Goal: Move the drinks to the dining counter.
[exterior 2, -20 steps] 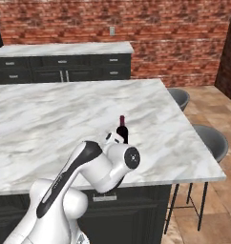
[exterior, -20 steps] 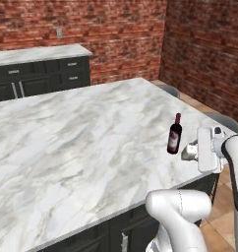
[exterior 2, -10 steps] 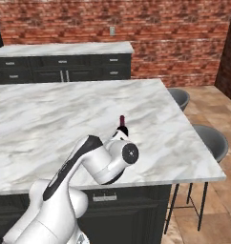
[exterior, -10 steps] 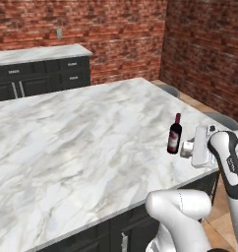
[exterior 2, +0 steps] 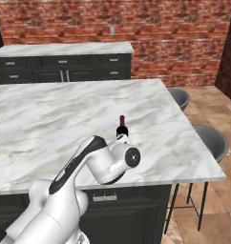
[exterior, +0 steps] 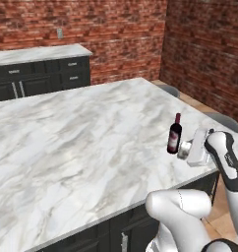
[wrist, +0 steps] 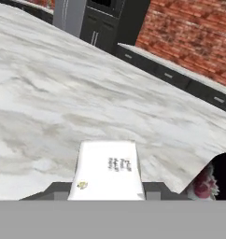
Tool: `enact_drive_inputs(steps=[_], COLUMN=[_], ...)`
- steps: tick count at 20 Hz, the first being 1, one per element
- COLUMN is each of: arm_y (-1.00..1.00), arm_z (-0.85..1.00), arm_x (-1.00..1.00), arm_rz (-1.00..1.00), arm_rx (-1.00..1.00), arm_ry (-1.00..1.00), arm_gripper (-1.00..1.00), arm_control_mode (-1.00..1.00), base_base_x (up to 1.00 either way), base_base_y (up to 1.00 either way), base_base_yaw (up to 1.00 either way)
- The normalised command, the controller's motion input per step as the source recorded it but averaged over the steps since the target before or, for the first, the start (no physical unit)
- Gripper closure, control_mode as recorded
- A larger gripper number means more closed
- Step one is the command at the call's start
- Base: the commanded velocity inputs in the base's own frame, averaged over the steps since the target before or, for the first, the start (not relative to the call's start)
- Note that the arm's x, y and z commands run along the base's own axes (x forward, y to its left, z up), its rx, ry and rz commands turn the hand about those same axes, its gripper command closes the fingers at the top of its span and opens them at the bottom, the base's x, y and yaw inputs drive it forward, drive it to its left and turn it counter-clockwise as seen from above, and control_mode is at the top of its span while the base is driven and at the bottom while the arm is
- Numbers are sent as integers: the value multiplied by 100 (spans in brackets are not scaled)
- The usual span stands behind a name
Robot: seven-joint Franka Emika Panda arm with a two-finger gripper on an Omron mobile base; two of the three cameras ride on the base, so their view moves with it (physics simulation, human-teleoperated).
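Note:
A dark wine bottle (exterior: 174,133) with a red cap and label stands upright near the right end of the dining counter (exterior: 81,142), a broad white marble island with dark fronts. My gripper (exterior: 180,146) reaches in from the right and is shut on a white item beside the bottle. In the right base view the bottle's neck (exterior 2: 121,125) pokes up behind my wrist, which hides the fingers. The hand view has the white item (wrist: 108,169) close up between the fingertips, with the marble top (wrist: 63,93) stretching beyond it.
Two grey stools (exterior 2: 210,140) (exterior 2: 179,96) stand along the island's right side. A narrower marble counter with dark drawers (exterior: 42,61) runs along the brick wall (exterior: 116,29) at the back. The island's front edge (exterior: 140,202) lies close to the bottle.
The bottle stays in the same spot on the counter. My forearm and wrist have shifted slightly while the grip holds.

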Motion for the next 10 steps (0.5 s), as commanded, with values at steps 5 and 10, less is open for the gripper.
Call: enact_drive_inputs(steps=[5,10], arm_y=[0,0], arm_z=[-24,-23], arm_x=[31,38], arm_rz=[-2,0], arm_rx=[0,0], arm_ry=[0,0], arm_gripper=[100,100], arm_control_mode=[-100,-100], base_base_x=[0,0], base_base_y=[0,0], base_base_yaw=[0,0])
